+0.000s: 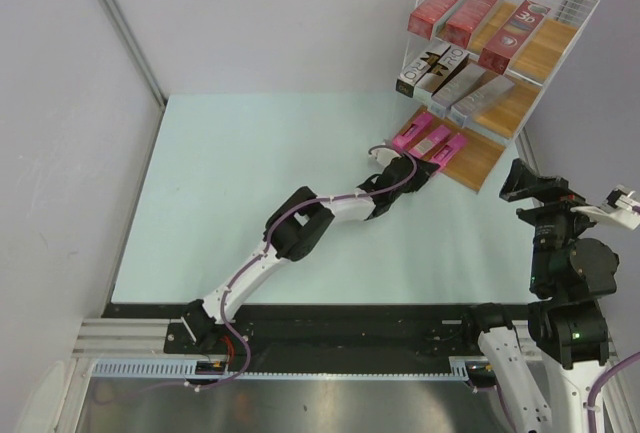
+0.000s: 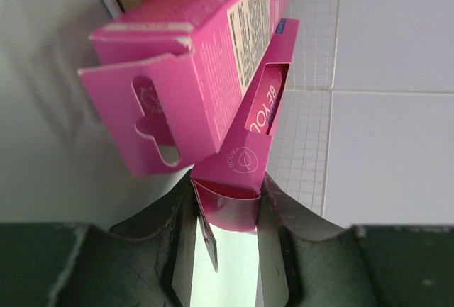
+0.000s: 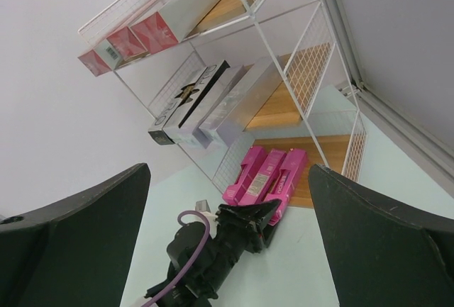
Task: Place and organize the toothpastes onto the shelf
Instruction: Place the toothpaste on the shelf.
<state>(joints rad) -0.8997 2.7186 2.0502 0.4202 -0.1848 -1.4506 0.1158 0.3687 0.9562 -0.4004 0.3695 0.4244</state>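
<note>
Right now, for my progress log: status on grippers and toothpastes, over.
Left gripper shut on pink carton end flap, at bottom board. Right gripper open, empty. Red cartons, silver cartons shelved. Nothing in the way.

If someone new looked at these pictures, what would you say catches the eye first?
The white wire shelf at the far right corner of the table, stocked by colour: red cartons on top, grey cartons in the middle, pink cartons at the bottom. The left gripper is at that bottom board, shut on one pink carton's end flap, while the right gripper stands open at the right.
</note>
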